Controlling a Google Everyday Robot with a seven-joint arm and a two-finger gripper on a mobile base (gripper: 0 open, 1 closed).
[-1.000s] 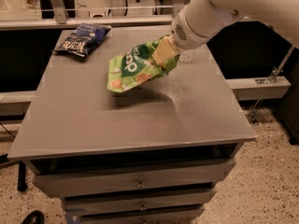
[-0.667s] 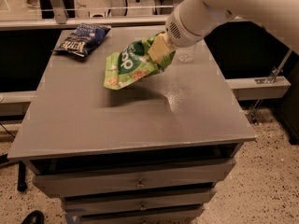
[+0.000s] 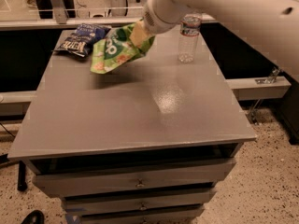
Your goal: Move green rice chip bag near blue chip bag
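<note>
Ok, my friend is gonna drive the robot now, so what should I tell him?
Gripper: over the far middle part of the grey table, shut on the top of the green rice chip bag.
Green rice chip bag: hangs tilted from the gripper, right beside the blue chip bag. I cannot tell if its low corner touches the table.
Blue chip bag: lies at the table's far left corner.
Water bottle: upright at the far right, apart from both bags.
Done: green bag grasped and held next to the blue one.
Left: probably lower it, let go, pull the arm away.

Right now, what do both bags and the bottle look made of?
Green rice chip bag: probably thin glossy plastic film, crinkled; it hangs from the end effector over the table. Blue chip bag: similar creased film. Bottle: likely clear plastic, see-through.
</note>
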